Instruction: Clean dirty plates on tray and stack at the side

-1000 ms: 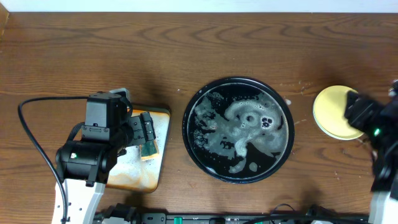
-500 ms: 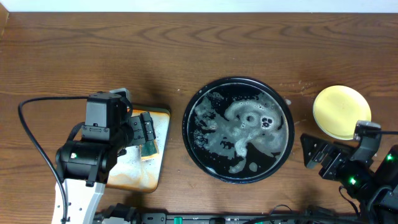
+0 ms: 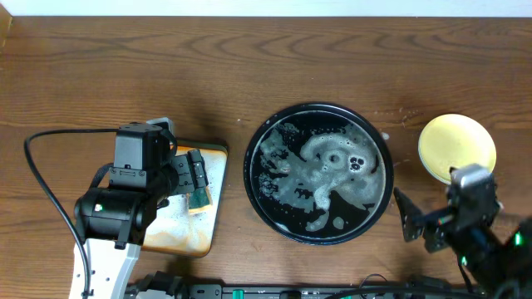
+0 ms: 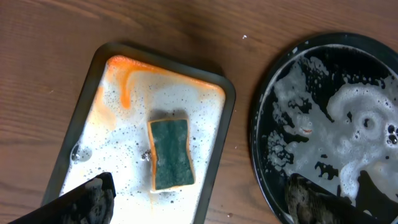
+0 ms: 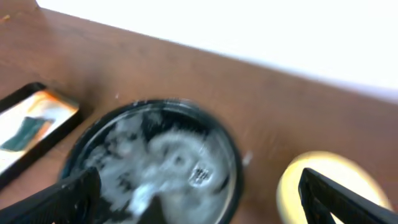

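The round black tray (image 3: 248,171) sits mid-table, filled with white soapy foam; its rim also shows in the left wrist view (image 4: 254,144) and, blurred, in the right wrist view (image 5: 232,157). A pale yellow plate (image 3: 456,147) lies on the wood to the tray's right and appears blurred low in the right wrist view (image 5: 292,183). Whether other plates lie under it cannot be told. My right gripper (image 3: 418,226) hovers open and empty near the table's front edge, between the tray and the plate. My left gripper (image 3: 198,178) hangs open above the sponge, holding nothing.
A rectangular metal tray (image 3: 223,163) with rusty orange stains and suds lies left of the black tray. A green-and-yellow sponge (image 4: 170,154) rests in it. A black cable (image 3: 37,178) loops at the far left. Bare wooden tabletop stretches along the back.
My right gripper has opened, left the yellow plate's right edge, and swung forward and left to the tray's front right. The plate stays put. The left arm has not moved.
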Motion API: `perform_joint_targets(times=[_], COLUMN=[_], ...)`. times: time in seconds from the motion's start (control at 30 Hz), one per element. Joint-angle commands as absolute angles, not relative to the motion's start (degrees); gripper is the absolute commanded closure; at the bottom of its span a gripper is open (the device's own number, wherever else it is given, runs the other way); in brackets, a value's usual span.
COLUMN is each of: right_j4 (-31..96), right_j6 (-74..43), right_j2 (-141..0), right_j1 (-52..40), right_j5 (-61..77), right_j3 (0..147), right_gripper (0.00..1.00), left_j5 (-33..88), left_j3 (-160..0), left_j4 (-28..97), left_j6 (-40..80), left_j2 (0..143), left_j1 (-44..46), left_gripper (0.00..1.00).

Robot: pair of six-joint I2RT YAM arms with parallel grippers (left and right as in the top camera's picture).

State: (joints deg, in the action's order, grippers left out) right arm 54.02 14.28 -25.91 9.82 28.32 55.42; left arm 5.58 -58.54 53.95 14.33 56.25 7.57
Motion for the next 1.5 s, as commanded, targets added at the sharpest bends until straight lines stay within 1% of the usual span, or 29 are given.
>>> perform_joint_targets(times=[0.0,0.17,0.3,0.43,0.57,0.7,0.87,1.2,1.3,1.47], right_j4=[53.08,51.94,45.8,39.75,36.64,34.94,29.45,8.88,3.46,2.33], right_j6=[19.97,20.01,20.01,19.99,19.97,19.99,19.97,19.97,19.79,19.77], right_j2=[-21.02,-14.44,-9.8,-5.26,-0.16,-0.27,-0.27,-0.27,-0.27,-0.27], right_j1=[8.14,7.68,6.57,5.37,4.67,4.4,4.4,3.25,3.16,2.9], right_j5=[26.98,26.17,23.11,23.14,23.31,23.38,23.4,24.71,24.64,24.64], right_j3=[52.01,46.96,38.22,29.67,23.77,21.58,17.21,3.16,0.95,0.3], right_gripper=[0.01,0.01,0.01,0.01,0.01,0.01,0.01,0.01,0.01,0.01], left_j5=[4.45,4.45,4.45,4.45,4.45,4.45,4.45,4.43,4.45,4.45], left_j3=[-59.64,-59.64,-59.64,-59.64,-59.64,-59.64,-59.64,-59.64,-59.64,-59.64], left_j4=[54.17,54.17,54.17,54.17,54.15,54.17,54.17,54.17,54.17,54.15], left_j6=[13.98,13.98,13.98,13.98,13.98,13.98,13.98,13.98,13.96,13.98], left_j2=[56.16,56.16,56.16,56.16,56.16,56.16,56.16,56.16,56.16,56.16], left_j1=[7.29,7.29,7.29,7.29,7.29,7.29,7.29,7.29,7.29,7.29], left_gripper=[0.12,0.12,0.12,0.12,0.12,0.12,0.12,0.12,0.12,0.12])
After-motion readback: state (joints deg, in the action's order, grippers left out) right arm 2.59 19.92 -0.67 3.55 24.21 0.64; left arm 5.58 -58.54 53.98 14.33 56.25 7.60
